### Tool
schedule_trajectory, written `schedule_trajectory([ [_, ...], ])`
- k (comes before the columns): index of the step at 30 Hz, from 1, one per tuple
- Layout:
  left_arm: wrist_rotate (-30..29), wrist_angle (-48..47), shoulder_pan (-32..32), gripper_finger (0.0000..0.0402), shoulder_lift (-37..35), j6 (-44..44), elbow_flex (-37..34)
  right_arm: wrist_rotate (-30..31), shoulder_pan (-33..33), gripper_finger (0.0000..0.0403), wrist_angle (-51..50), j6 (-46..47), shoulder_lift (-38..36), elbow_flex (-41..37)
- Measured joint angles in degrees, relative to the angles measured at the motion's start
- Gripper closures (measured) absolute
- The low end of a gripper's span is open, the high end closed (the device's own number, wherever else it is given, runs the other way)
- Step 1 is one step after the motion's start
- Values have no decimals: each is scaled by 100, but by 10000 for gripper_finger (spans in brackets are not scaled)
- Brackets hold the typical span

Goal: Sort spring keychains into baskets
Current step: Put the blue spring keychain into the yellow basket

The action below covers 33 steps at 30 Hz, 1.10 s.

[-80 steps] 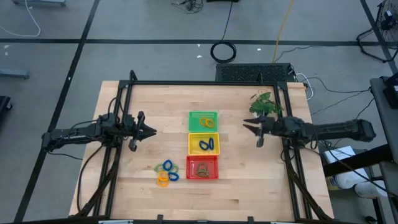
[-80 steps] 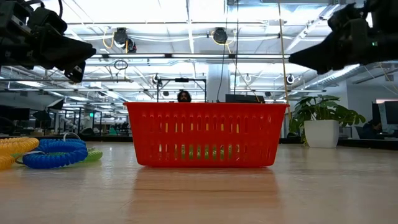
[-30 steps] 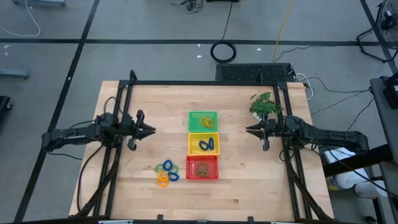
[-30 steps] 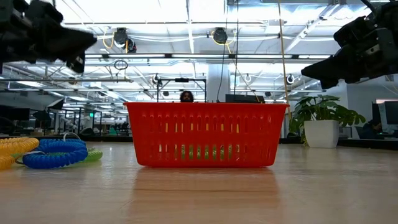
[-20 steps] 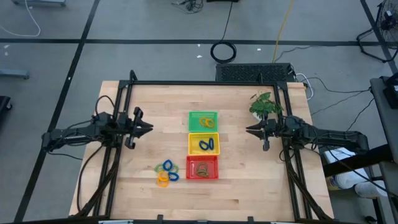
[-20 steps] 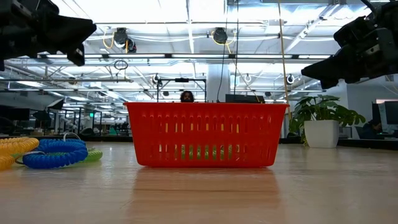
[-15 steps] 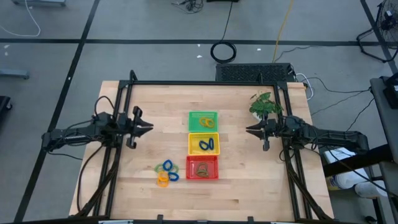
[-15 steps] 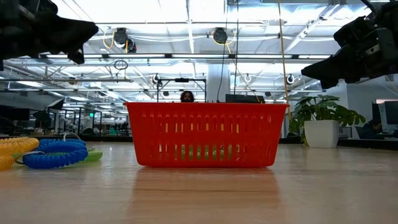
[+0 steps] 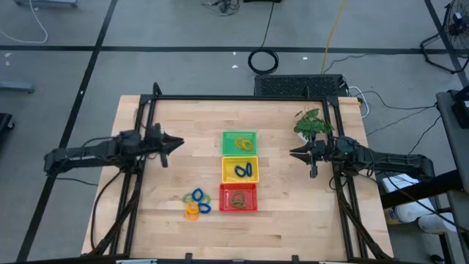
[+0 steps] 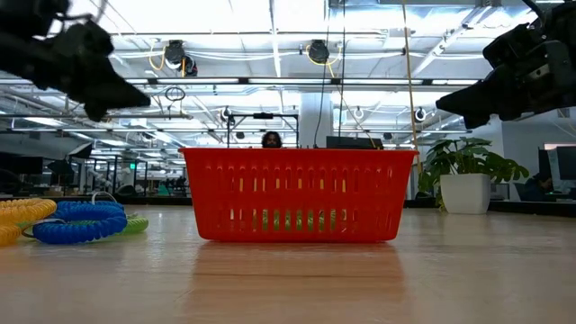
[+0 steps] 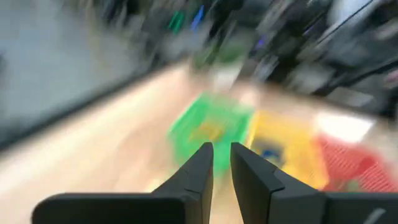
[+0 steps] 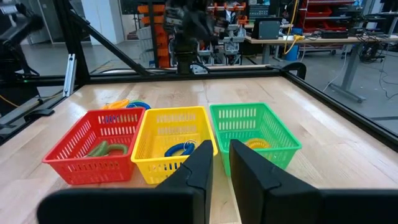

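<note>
Three baskets stand in a row at mid-table: green [image 9: 239, 142] farthest, yellow [image 9: 240, 169] in the middle, red [image 9: 239, 197] nearest. Each holds two spring keychains: orange-yellow in the green basket [image 12: 252, 132], blue in the yellow [image 12: 171, 140], green in the red [image 12: 93, 147]. A pile of blue, yellow and green keychains [image 9: 196, 204] lies on the table left of the red basket [image 10: 297, 193]. My left gripper [image 9: 176, 141] hovers left of the green basket, slightly open and empty. My right gripper [image 9: 294, 154] hovers right of the baskets, shut and empty.
A small potted plant [image 9: 311, 123] stands at the table's far right, close behind my right gripper. Black frame rails [image 9: 234, 97] run along the far edge and down both sides. A black cable coil [image 9: 263, 61] lies on the floor beyond the table.
My left gripper has moved toward the table's far edge and rolled about its own axis, quickly enough to blur its wrist view. The right gripper has sunk a little and closed slightly; the baskets and the keychains have kept still.
</note>
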Motion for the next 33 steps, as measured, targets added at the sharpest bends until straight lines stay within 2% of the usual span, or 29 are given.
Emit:
schedule_trajectory([
  [2, -127, -566, -106, 334, 689, -386, 402, 0, 0, 363, 0, -1, 1, 0],
  [6, 75, -823, -481, 299, 2247, -874, 1287, 0, 0, 363, 0, -2, 2, 0],
  [12, 149, -2090, -1233, 219, 4240, -829, 2658, 0, 0, 363, -1, -2, 0, 0],
  [15, 452, -2431, -1566, 189, 4976, -866, 2945, 0, 0, 362, 0, -2, 0, 0],
  [19, 682, -2146, -1957, 171, 5678, -1171, 2983, 0, 0, 364, 0, -2, 0, 0],
  [25, 1038, -1848, -2333, 169, 6475, -1766, 2980, 0, 0, 362, -1, -1, 2, 0],
  [28, 1267, -1726, -2433, 169, 6715, -1809, 2980, 0, 0, 364, -2, 0, 2, 0],
  [33, 1227, -1647, -2542, 169, 6906, -1838, 2980, 0, 1, 363, -2, -1, 1, 0],
])
